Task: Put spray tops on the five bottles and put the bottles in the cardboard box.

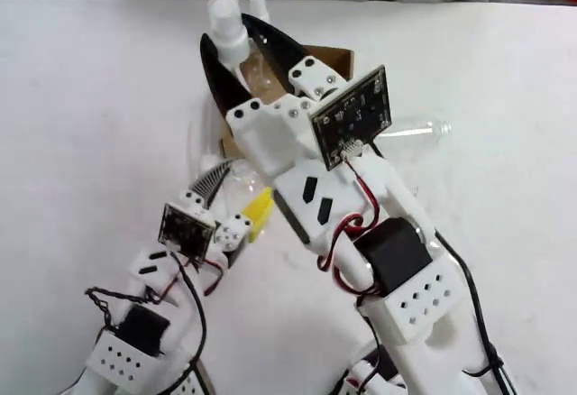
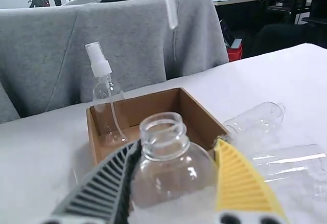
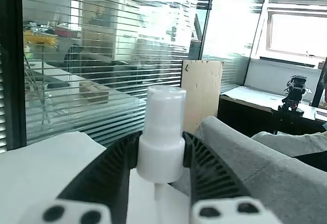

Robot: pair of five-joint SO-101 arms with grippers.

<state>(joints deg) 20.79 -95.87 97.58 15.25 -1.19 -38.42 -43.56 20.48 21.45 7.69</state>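
Observation:
My left gripper (image 2: 177, 147) is shut on a clear open-necked bottle (image 2: 164, 155), held upright between its grey and yellow fingers just in front of the cardboard box (image 2: 153, 104). In the high view this gripper (image 1: 233, 192) sits at the box's near-left corner. My right gripper (image 1: 233, 34), with black fingers, is shut on a white spray top (image 1: 227, 21) high above the box (image 1: 334, 56). The wrist view shows the top (image 3: 161, 132) pinched at its collar. Its dip tube (image 2: 171, 4) hangs above the held bottle. One bottle with a spray top (image 2: 100, 73) stands inside the box.
Two clear uncapped bottles (image 2: 255, 121) (image 2: 291, 162) lie on the white table to the right of the box; one shows in the high view (image 1: 419, 130). A person in a grey top sits behind the table's far edge. The right arm's body covers most of the box.

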